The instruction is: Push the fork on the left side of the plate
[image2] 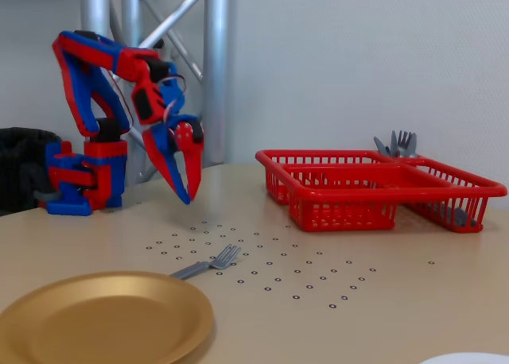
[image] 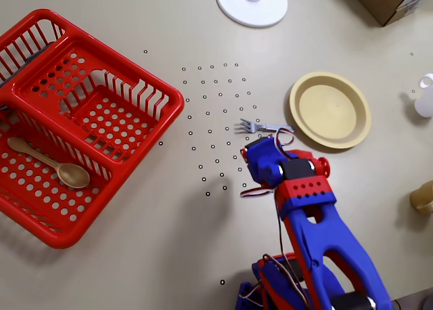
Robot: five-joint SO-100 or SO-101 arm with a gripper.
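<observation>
The small silver-grey fork [image: 267, 127] [image2: 208, 263] lies flat on the table, tines pointing left in the overhead view and its handle end almost touching the pale-yellow plate [image: 330, 109] [image2: 103, 316]. My red-and-blue gripper [image: 256, 156] [image2: 188, 198] hangs point-down above the dotted patch of table. In the overhead view it is just below the fork, and it touches nothing. Its fingertips meet and hold nothing.
A red basket [image: 40, 188] [image2: 382, 191] fills the left of the overhead view, with a wooden spoon [image: 51, 164] inside. A white disc with a knob [image: 252, 3], a cardboard box [image: 392, 2] and small objects at the right edge [image: 425, 97] surround the area. Metal poles [image2: 215, 70] stand behind the arm.
</observation>
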